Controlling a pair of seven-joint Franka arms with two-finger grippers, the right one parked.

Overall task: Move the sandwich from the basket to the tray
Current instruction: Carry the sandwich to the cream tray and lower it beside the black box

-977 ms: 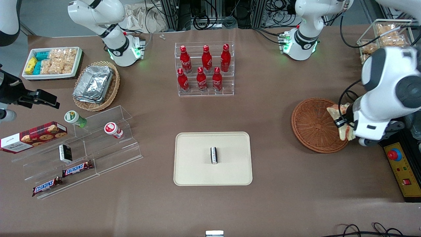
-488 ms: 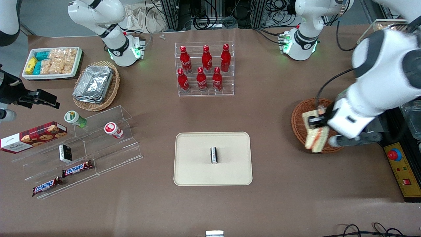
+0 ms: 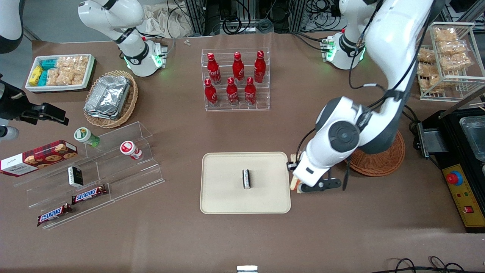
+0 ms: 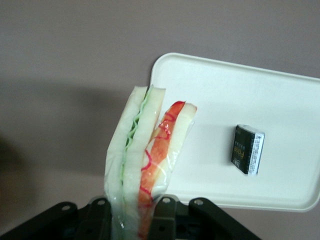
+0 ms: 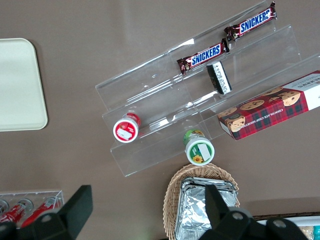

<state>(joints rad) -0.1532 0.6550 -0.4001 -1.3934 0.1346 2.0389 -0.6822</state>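
My gripper (image 3: pixel 298 185) hangs well above the table at the tray's edge that faces the working arm's end, shut on the sandwich (image 3: pixel 293 183). In the left wrist view the sandwich (image 4: pixel 145 160), white bread with green and red filling in clear wrap, stands up between the black fingers (image 4: pixel 167 212) of the gripper (image 4: pixel 134 212), its tip over the tray's corner. The cream tray (image 3: pixel 227 189) holds only a small black-and-white packet (image 3: pixel 246 178), which also shows on the tray (image 4: pixel 220 95) as a dark packet (image 4: pixel 247 149). The round wicker basket (image 3: pixel 380 161) lies partly under the arm.
A rack of red bottles (image 3: pixel 237 79) stands farther from the camera than the tray. Toward the parked arm's end are clear acrylic steps with snacks (image 3: pixel 94 167), a tan basket of foil containers (image 3: pixel 111 98) and a white snack bin (image 3: pixel 60 72). A control box with a red button (image 3: pixel 460 193) sits beside the basket.
The gripper has lifted the sandwich out of the basket and carried it across the table to the tray's edge. The packet on the tray has stayed put.
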